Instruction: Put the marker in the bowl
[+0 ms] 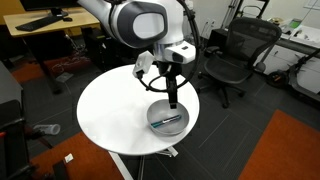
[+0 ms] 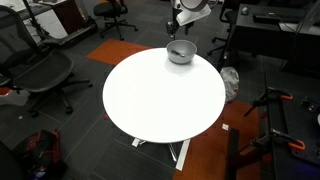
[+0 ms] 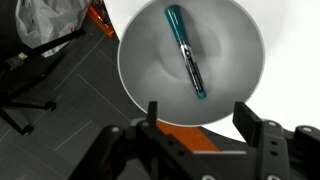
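The dark marker with a teal section (image 3: 187, 52) lies inside the light grey bowl (image 3: 140, 60), seen from above in the wrist view. The bowl sits near the edge of the round white table in both exterior views (image 1: 153, 112) (image 2: 180, 56), with the marker (image 1: 168, 119) visible in it. My gripper (image 3: 197, 118) is open and empty, its two fingers spread just above the bowl's rim; it also shows above the bowl in an exterior view (image 1: 172, 103) and, partly, in the other (image 2: 181, 42).
The round white table (image 1: 110, 110) (image 2: 160, 95) stands on an orange and grey floor. Black office chairs (image 1: 240, 50) (image 2: 40, 75) stand around it, with desks behind. A white plastic bag (image 3: 45, 25) lies on the floor beside the table.
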`<state>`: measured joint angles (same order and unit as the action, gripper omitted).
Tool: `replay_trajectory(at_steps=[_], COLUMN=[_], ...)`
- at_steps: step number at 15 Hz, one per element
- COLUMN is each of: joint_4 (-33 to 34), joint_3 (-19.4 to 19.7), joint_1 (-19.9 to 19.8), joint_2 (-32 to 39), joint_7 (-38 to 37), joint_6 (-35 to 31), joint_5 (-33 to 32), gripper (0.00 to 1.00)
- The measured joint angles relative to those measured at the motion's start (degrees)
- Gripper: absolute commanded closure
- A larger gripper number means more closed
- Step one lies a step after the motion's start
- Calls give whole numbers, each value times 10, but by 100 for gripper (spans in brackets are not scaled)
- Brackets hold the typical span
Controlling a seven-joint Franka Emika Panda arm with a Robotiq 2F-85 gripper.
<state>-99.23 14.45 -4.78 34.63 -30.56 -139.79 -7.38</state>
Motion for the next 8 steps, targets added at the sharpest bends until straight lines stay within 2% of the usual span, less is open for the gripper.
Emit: replay_trajectory(at_steps=[8], joint_4=[7], joint_3=[0], joint_1=[0], joint_2=[4], joint_7=[0], joint_6=[0], joint_5=[1], gripper=[0])
